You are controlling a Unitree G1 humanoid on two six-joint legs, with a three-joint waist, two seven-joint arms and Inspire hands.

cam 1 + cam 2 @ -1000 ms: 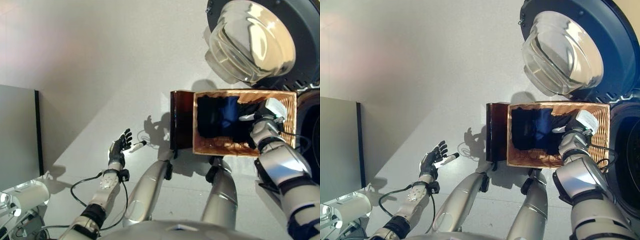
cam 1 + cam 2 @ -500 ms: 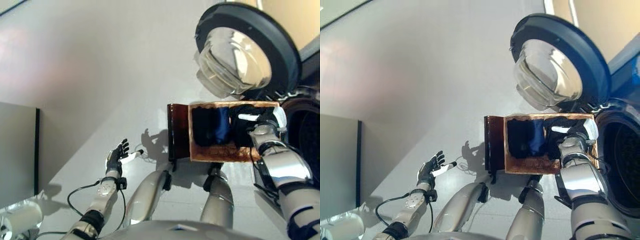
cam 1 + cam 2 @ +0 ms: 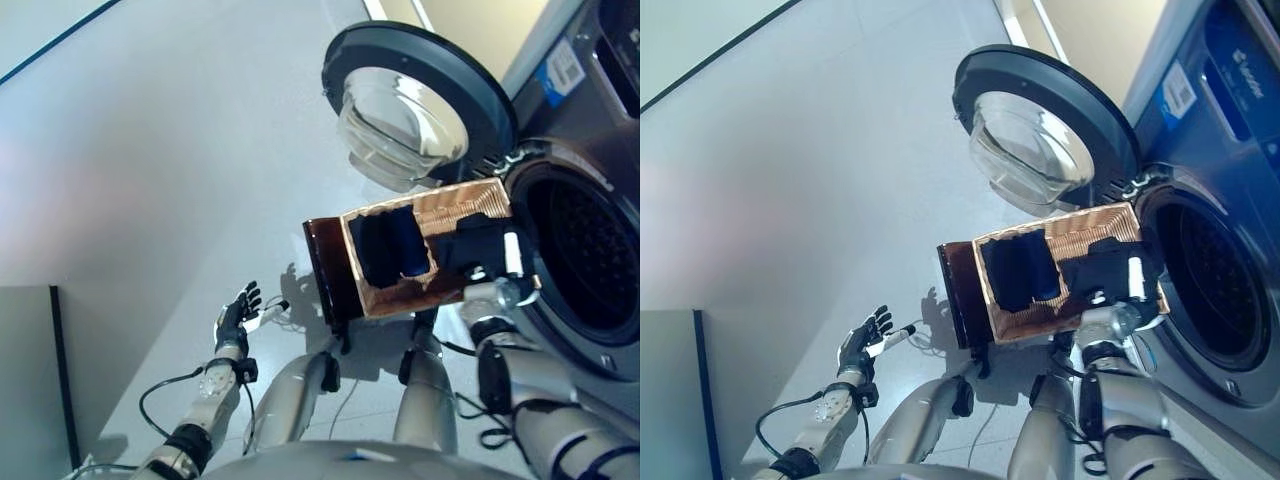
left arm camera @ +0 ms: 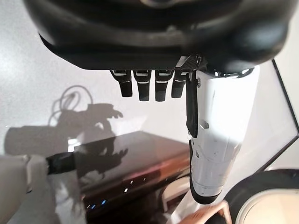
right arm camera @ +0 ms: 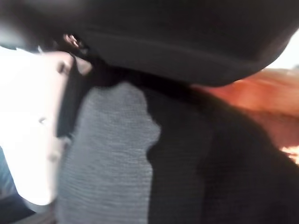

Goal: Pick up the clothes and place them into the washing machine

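The robot's right hand (image 3: 488, 262) is curled round a dark, knitted garment (image 3: 468, 248) lifted at the washer end of the woven brown rectangular basket (image 3: 470, 200); its wrist view is filled by dark cloth pressed against the palm, so the grip looks firm, though the fingers themselves are mostly buried in fabric. The dark round drum opening (image 3: 585, 255) of the grey-blue front-loading washing machine (image 3: 1230, 120) lies just to the right of that hand, with the basket's long axis running from the drum mouth back towards the robot's left. The round glass-windowed door (image 3: 405, 105) stands swung open beyond the basket, clear of the path. So the coming move is, I judge, a short carry rightward into the drum, and the right arm is by far the nearer.

More dark and blue clothes (image 3: 388, 245) lie in the basket's left half. The left hand (image 3: 237, 308) hangs well apart over the floor, fingers relaxed and spread, holding nothing.

A blue label on the machine's panel (image 3: 563, 68) carries print too small to read.
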